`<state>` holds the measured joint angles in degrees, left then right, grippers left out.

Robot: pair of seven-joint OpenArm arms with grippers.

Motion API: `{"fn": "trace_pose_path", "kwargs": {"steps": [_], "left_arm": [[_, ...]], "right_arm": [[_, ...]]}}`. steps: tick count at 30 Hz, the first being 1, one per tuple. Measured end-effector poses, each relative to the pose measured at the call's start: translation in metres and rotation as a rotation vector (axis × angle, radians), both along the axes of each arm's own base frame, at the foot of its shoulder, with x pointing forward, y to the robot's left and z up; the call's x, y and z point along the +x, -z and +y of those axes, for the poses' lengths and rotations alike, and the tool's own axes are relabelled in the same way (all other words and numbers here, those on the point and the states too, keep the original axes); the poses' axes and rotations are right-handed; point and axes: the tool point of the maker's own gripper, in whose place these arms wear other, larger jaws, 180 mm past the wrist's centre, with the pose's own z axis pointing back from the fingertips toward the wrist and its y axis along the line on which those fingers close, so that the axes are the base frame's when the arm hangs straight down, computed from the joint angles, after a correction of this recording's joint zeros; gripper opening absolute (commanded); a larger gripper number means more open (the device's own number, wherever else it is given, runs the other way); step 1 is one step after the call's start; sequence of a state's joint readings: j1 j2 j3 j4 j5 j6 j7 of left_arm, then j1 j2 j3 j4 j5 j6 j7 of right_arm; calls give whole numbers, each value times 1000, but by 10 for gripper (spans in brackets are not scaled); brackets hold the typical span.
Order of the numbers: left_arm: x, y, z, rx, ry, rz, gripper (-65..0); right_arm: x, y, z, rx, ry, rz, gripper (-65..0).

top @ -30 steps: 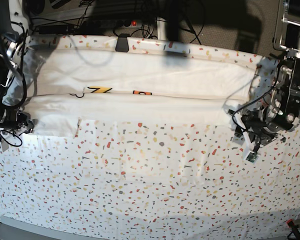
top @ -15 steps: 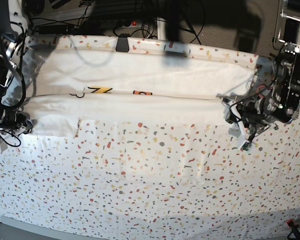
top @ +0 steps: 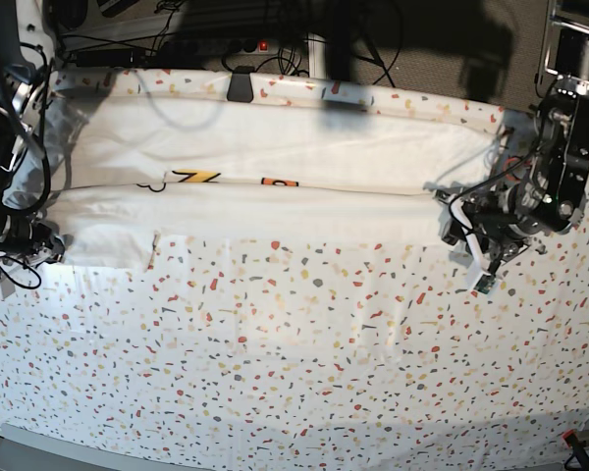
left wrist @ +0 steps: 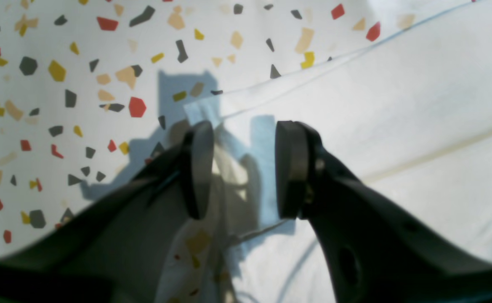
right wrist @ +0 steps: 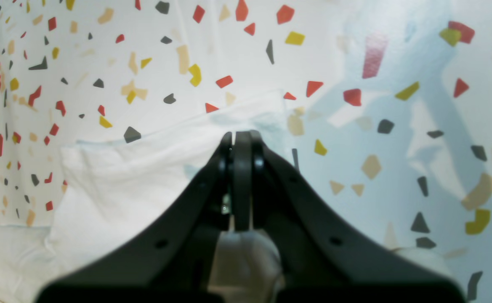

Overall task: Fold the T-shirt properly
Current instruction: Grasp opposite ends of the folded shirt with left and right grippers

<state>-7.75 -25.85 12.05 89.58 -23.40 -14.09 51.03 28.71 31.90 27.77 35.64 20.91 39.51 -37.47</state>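
Note:
The T-shirt (top: 275, 177) lies as a long white band across the far half of the table, with a strip of yellow and orange print showing along its middle fold. At its right end stands my left gripper (top: 463, 240), open. In the left wrist view the left gripper (left wrist: 243, 168) straddles a bunched corner of the T-shirt (left wrist: 397, 126), its pads (left wrist: 197, 168) apart. My right gripper (top: 49, 245) is at the band's left end. In the right wrist view the right gripper (right wrist: 239, 141) is shut over the edge of the T-shirt (right wrist: 144, 176); no cloth shows between its pads.
The speckled table cover (top: 294, 353) fills the near half of the table. A black clamp (top: 240, 86) sits on the back edge, with cables and a power strip (top: 226, 44) behind it. A red-tipped clamp (top: 569, 437) is at the near right corner.
My left gripper has moved only a little, at the shirt's right end, staying open. The right arm and the shirt have not moved.

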Motion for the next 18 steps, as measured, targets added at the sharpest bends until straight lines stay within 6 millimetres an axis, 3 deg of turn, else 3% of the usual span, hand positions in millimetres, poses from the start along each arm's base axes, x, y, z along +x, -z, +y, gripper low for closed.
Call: {"fn": "trace_pose_path", "kwargs": {"steps": [18], "left_arm": [[5,0,1,0,-5,-33,-450]], "right_arm": [[0,0,0,0,0,0,-650]]}}
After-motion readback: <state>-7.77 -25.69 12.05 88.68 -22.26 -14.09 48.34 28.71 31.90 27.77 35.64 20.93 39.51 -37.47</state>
